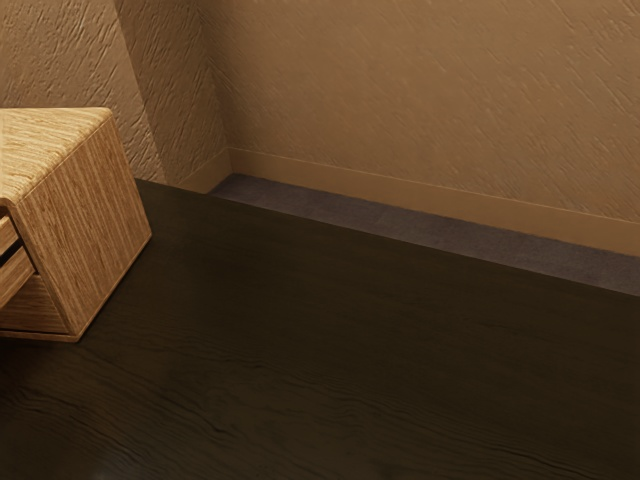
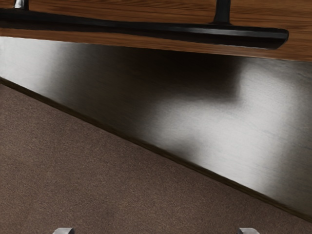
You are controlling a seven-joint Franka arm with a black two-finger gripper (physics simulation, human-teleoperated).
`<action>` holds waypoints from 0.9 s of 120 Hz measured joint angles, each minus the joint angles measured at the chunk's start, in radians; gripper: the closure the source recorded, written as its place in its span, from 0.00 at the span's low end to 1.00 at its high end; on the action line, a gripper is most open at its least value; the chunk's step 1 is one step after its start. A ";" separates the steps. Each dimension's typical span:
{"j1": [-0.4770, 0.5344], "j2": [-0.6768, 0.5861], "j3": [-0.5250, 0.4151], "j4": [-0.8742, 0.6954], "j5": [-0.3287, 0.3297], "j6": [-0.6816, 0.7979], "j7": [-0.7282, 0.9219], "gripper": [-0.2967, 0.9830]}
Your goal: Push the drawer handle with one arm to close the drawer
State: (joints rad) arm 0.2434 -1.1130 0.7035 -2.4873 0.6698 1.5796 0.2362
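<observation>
My pincer [image 2: 156, 231] is released, its two fingertips wide apart at the wrist view's lower edge with only the carpeted floor [image 2: 87, 161] visible between them. Ahead of them, and apart from them, is the black bar handle [image 2: 195, 33], carried on two posts against the brown wood-grained drawer front [image 2: 122, 9]. The handle runs along the lower part of that front, above the dark counter [image 1: 350, 340], whose surface catches a pale shine near me.

In the exterior view, the wooden cabinet [image 1: 95, 225] stands on the counter at the exterior view's left, partly cut off. Pieces of a drawer [image 1: 12, 277] jut from its front there; I cannot tell how far out it stands. Behind the counter are a textured wall [image 1: 420, 90] and its baseboard [image 1: 420, 195].
</observation>
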 joint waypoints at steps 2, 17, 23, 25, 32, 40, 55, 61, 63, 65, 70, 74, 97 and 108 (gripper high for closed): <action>0.000 0.000 0.002 0.001 0.000 0.003 0.001 0.46; -0.016 0.008 0.015 0.007 0.003 0.031 0.010 0.66; -0.025 0.017 0.021 0.010 0.004 0.043 0.013 0.71; -0.027 0.021 0.024 0.011 0.004 0.048 0.013 0.72; -0.040 0.034 0.038 0.018 0.004 0.062 0.016 0.76; -0.050 0.041 0.047 0.029 0.004 0.075 0.020 0.78; -0.070 0.053 0.071 0.052 0.006 0.093 0.025 0.82; -0.073 0.062 0.079 0.059 0.006 0.099 0.028 0.82; -0.074 0.064 0.082 0.062 0.007 0.101 0.029 0.83; -0.075 0.066 0.084 0.065 0.007 0.103 0.029 0.83; -0.079 0.071 0.089 0.071 0.007 0.107 0.032 0.83; -0.085 0.078 0.094 0.074 0.007 0.110 0.033 0.83; -0.110 0.117 0.105 0.076 0.007 0.136 0.040 0.84; -0.120 0.128 0.105 0.076 0.006 0.144 0.042 0.84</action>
State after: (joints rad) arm 0.1234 -0.9853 0.8086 -2.4117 0.6758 1.7240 0.2782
